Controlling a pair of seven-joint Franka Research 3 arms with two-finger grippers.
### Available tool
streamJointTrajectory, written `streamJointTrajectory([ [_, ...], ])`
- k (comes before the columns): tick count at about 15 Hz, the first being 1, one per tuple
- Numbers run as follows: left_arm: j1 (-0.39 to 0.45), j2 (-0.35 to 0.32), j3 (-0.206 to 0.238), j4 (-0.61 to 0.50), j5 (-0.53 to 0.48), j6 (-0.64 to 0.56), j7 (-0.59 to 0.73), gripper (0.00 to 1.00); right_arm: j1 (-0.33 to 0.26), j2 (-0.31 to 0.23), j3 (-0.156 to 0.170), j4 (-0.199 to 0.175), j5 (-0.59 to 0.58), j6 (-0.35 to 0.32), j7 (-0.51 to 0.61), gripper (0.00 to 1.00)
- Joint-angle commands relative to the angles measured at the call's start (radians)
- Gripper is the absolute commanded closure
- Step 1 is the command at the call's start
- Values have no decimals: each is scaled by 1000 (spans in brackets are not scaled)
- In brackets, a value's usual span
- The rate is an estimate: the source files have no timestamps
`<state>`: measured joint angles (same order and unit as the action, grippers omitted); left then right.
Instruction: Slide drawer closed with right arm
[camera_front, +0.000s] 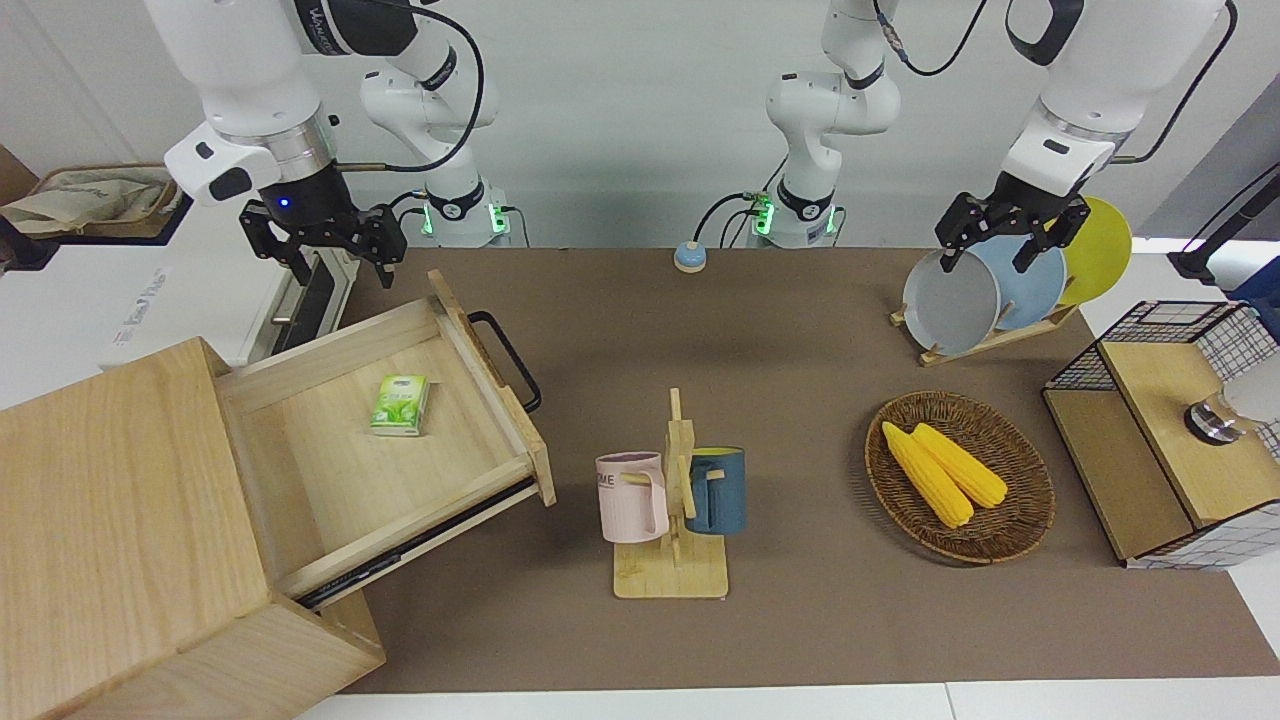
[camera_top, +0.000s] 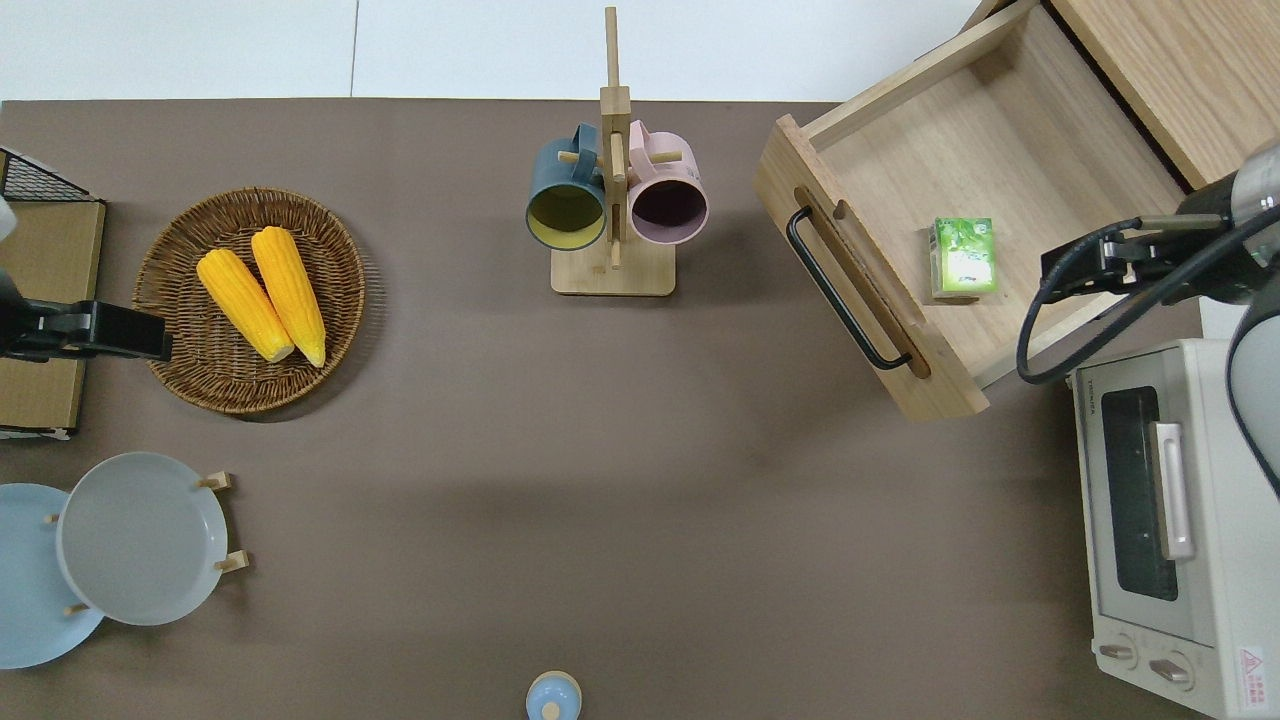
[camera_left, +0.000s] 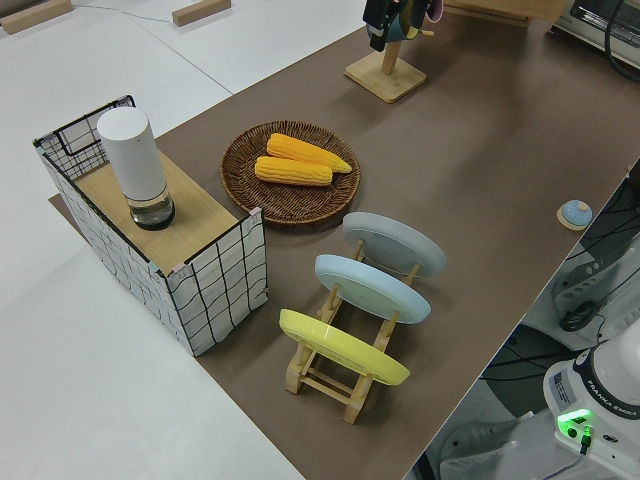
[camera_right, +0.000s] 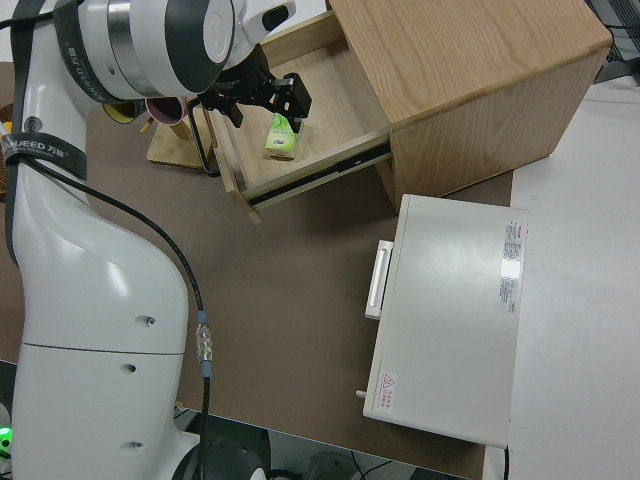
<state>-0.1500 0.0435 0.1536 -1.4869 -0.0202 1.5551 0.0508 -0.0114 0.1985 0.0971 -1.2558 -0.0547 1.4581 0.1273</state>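
Note:
The drawer (camera_front: 400, 470) stands pulled far out of the big wooden box (camera_front: 110, 520) at the right arm's end of the table. Its front panel carries a black bar handle (camera_front: 510, 360), which also shows in the overhead view (camera_top: 845, 290). A small green carton (camera_front: 400, 404) lies in the drawer (camera_top: 1010, 140). My right gripper (camera_front: 325, 250) is open and empty, up in the air. In the overhead view it (camera_top: 1085, 268) is over the drawer's side wall nearer to the robots, beside the carton (camera_top: 963, 258). The left arm is parked, its gripper (camera_front: 1000, 240) open.
A white oven (camera_top: 1160, 520) stands beside the drawer, nearer to the robots. A mug rack (camera_front: 672, 500) with two mugs stands mid-table. A basket of corn (camera_front: 960, 475), a plate rack (camera_front: 985, 300) and a wire-mesh box (camera_front: 1170, 430) are toward the left arm's end.

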Motion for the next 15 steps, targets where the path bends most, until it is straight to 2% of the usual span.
streamJointTrajectory([
  [1,-17,13,17,20,12,0,8,5,-25,-5,6,-14,12,11,0,15],
  [8,-17,13,17,20,12,0,8,2,-18,-5,10,-13,7,8,3,19],
  [12,-17,13,17,20,12,0,8,2,-27,-7,10,-10,10,-18,2,32],
  [13,-17,13,17,20,12,0,8,5,-28,-7,10,-10,10,-25,0,115],
  [15,-17,13,17,20,12,0,8,2,-30,-5,10,-10,9,-31,-2,453],
])
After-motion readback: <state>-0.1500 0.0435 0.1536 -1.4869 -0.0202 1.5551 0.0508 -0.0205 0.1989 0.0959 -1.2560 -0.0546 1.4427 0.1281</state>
